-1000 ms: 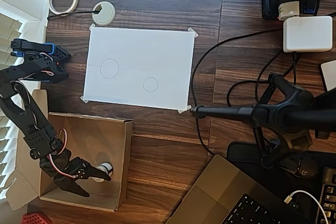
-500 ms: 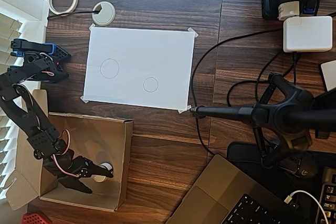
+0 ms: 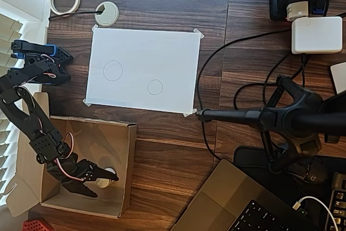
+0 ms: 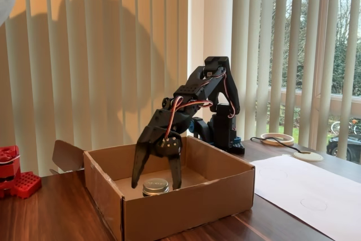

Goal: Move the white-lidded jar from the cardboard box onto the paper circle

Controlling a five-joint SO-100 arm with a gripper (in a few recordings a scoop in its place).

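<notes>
We saw the white-lidded jar (image 3: 107,176) standing upright on the floor of the cardboard box (image 3: 126,162), toward the box's right wall in the overhead view and near its front wall in the fixed view (image 4: 155,186); the box sat at the table's (image 3: 173,150) lower left corner in the overhead view. The end effector (image 4: 157,183) reached down into the box with its fingers spread apart, one on either side of the jar; we judged it released, straddling the jar and not yet clenched on it, though we could not tell whether either finger touched the jar's side. The paper circle (image 3: 155,87) lay well apart on the white sheet (image 3: 162,58) taped near the table's far edge; a larger circle (image 3: 112,71) was drawn to its left.
</notes>
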